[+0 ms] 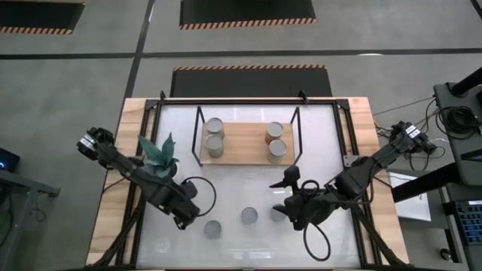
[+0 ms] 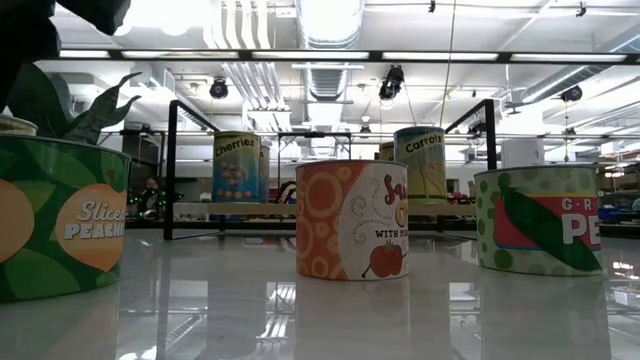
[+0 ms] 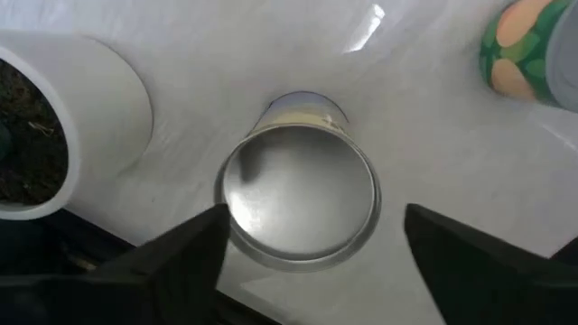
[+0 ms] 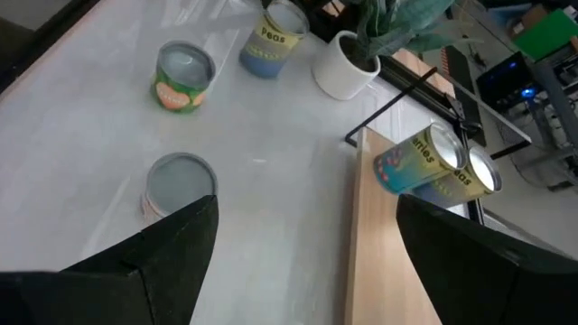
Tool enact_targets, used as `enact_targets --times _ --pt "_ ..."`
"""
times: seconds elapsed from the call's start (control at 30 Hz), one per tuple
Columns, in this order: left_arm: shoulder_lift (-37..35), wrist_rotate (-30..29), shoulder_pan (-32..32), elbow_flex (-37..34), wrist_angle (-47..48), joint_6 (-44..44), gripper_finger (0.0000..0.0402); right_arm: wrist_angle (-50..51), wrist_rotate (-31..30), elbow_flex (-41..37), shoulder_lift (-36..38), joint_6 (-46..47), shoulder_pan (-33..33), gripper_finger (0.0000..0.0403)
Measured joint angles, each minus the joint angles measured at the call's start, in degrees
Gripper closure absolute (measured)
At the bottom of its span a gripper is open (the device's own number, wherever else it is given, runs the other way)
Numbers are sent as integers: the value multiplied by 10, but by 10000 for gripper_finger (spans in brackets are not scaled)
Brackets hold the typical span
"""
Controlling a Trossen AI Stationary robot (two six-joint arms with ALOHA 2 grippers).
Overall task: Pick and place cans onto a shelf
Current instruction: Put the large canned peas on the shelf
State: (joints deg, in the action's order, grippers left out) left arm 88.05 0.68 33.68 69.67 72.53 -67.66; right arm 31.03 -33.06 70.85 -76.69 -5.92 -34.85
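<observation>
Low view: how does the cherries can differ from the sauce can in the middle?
The cherries can stands on the shelf, at the back; the sauce can stands on the white table, nearer the camera. The cherries can's label is mostly blue under a yellowish band; the sauce can's label is orange and white with a red tomato. Both stand upright.

— The table (image 1: 248, 124) top looks glossy white; lights mirror in it; its edges are pale raw wood.
— And the cans (image 3: 300, 192)?
— Brushed metal lids, dull silver; printed paper labels with a slight sheen.
— The shelf (image 1: 245, 143)?
— Matt light-wood board; thin black metal frame; the pot (image 3: 68, 122) looks smooth white.
</observation>
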Motion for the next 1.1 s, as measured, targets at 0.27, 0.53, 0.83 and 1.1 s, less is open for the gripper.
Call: enact_targets --times 0.27,0.53,0.83,1.1 --pt "19 -15 2 0 -1 -5 38 -1 0 -1 1 -1 0 78" --pt "56 -20 3 0 19 10 46 -1 0 -1 1 1 0 78" --pt "61 -15 4 23 20 16 54 -1 0 -1 1 3 0 78" --pt "61 -17 8 49 40 16 54 -1 0 -1 1 3 0 78"
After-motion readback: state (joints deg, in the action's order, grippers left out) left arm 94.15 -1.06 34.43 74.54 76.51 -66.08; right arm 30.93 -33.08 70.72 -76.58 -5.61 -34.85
